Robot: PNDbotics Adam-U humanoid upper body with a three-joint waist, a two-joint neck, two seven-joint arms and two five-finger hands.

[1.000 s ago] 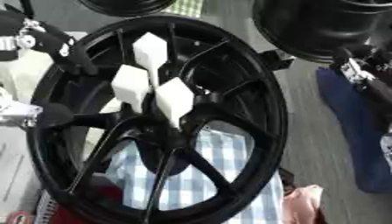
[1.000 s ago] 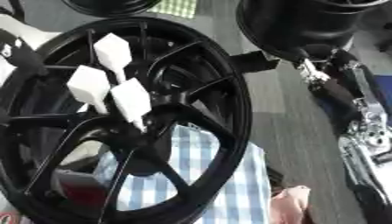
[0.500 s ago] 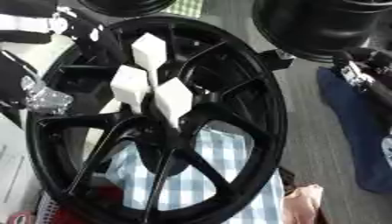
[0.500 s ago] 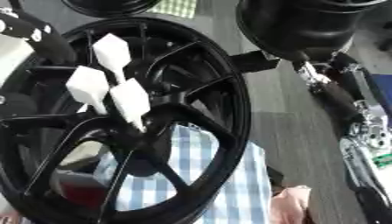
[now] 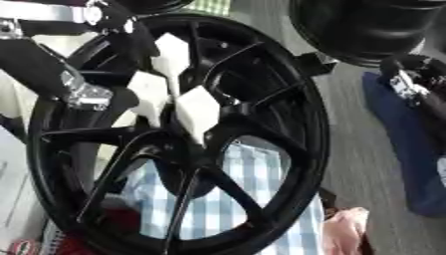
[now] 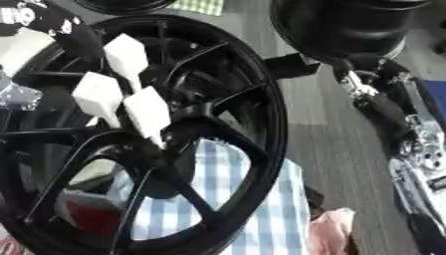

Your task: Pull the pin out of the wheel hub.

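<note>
from my seat the biggest thing i see is the black wheel hub [image 5: 261,124], lying nearly flat, face up, filling most of both eye views, its spokes running from the centre out to the rim. behind it, through the gaps between the spokes, i can see a blue and white checked cloth [image 5: 253,179]. at the top right there is a second dark wheel or tyre [image 6: 348,25], apart from the hub, and a small black block [image 6: 292,64] sits just beside the hub's upper right rim.

my right arm comes in along the right edge; in the right eye view i see its black and silver links running down that side, and the right hand [image 6: 375,92] shows as a dark shape just below the second wheel, well apart from the hub's centre. i cannot tell whether its fingers are straight or curled.

my left arm crosses the upper left corner. the left hand [image 5: 83,89] lies against the left side of the hub, over the rim and spokes, with silver parts showing; i cannot tell from here how its fingers stand or whether they hold anything.

a pinkish object [image 5: 344,234] lies at the lower right, and something red [image 6: 83,216] shows low behind the spokes.

the smallest things are three white pins [image 5: 198,112], blocky white heads clustered at the hub's centre, close together, one higher [image 5: 172,50], one to the left [image 5: 148,92]. all three are still seated in the hub.
</note>
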